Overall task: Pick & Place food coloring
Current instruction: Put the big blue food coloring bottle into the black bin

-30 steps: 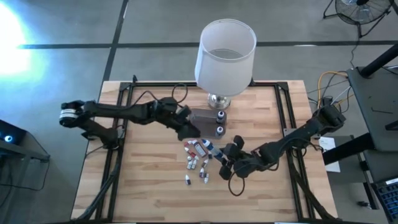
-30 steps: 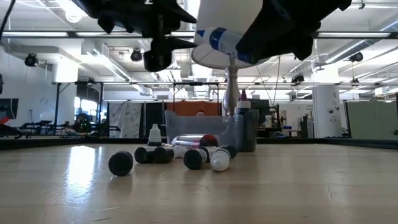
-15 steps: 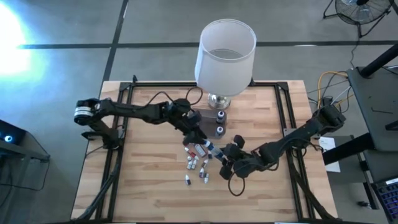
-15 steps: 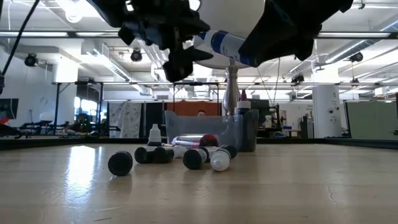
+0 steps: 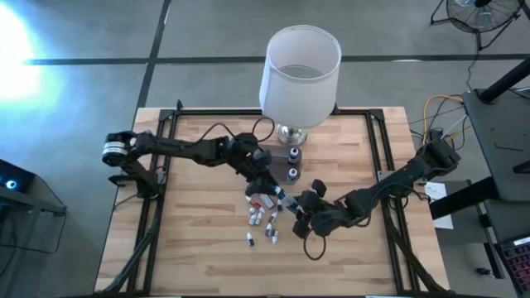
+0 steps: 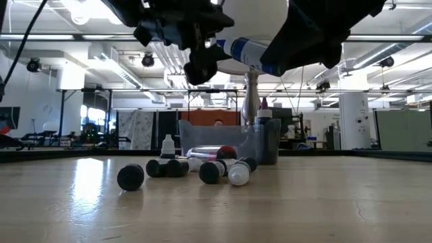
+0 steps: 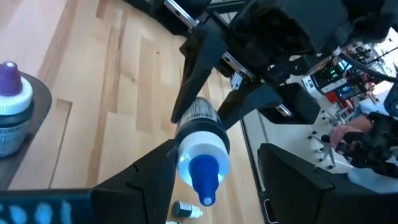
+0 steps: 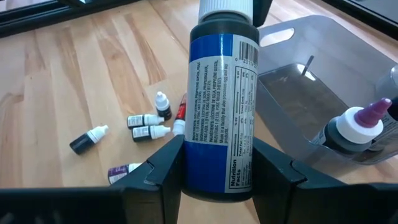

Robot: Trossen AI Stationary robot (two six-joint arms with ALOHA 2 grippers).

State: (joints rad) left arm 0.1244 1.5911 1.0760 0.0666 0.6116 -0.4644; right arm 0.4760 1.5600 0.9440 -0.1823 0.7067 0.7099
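The left gripper [image 5: 267,184] is hovering with fingers partly open just off the cap end of a blue-labelled food coloring bottle [image 8: 221,99]. The right gripper [image 5: 300,209] is clamping that bottle above the wooden table [image 5: 199,248], its long axis seemingly running toward the left arm, cap leading. Small bottles [image 5: 258,217] are lying scattered below, beside a clear tub [image 8: 298,93] and a lamp [image 5: 300,70].

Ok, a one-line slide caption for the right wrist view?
Right gripper holds a blue-labelled food coloring bottle tilted above scattered small bottles and a clear plastic tub.
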